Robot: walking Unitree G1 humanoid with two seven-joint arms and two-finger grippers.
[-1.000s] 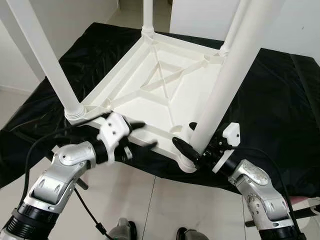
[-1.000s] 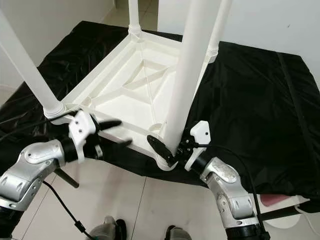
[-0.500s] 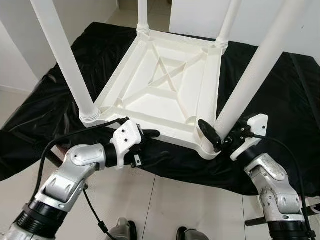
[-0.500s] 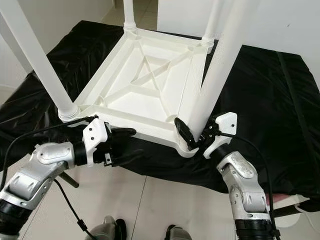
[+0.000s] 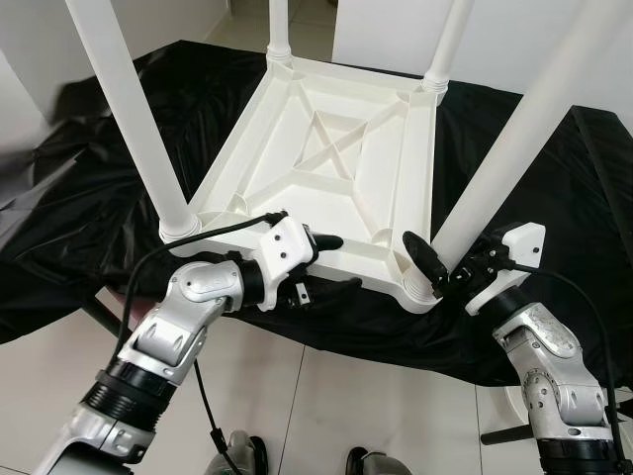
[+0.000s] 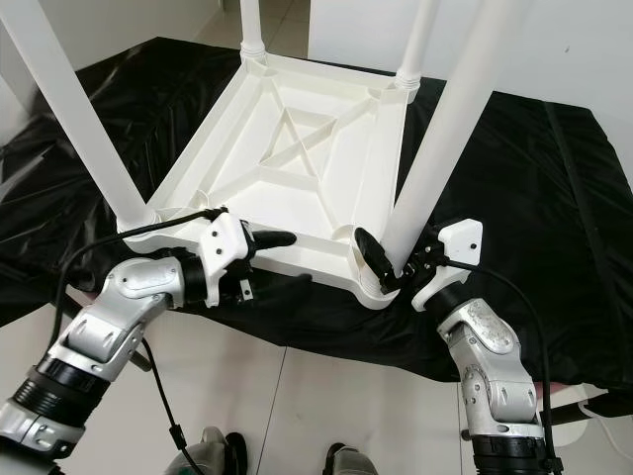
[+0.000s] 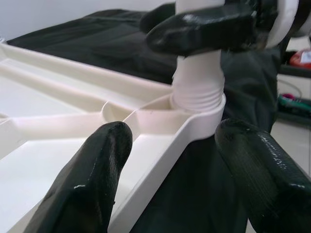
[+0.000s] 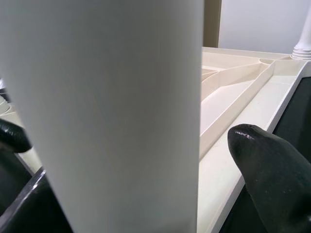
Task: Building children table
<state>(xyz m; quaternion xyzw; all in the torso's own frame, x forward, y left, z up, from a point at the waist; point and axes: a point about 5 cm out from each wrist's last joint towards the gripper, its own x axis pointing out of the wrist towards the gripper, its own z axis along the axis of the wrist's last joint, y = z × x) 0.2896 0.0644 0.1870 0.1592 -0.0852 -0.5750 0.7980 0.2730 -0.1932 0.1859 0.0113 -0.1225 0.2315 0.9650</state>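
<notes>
White plastic children's table (image 5: 336, 178) upside down on black-draped table (image 5: 554, 198); four legs standing in corner sockets. Right tool (image 5: 435, 272) clamped on near-right white tube leg (image 5: 514, 158). Left tool (image 5: 326, 262) open astride near rim. Thread seating probably unfinished; flipping upright left.

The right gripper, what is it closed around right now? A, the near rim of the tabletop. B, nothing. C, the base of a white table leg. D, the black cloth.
C: the right gripper has its black fingers on either side of the near-right table leg, just above its corner socket on the upturned table.
</notes>
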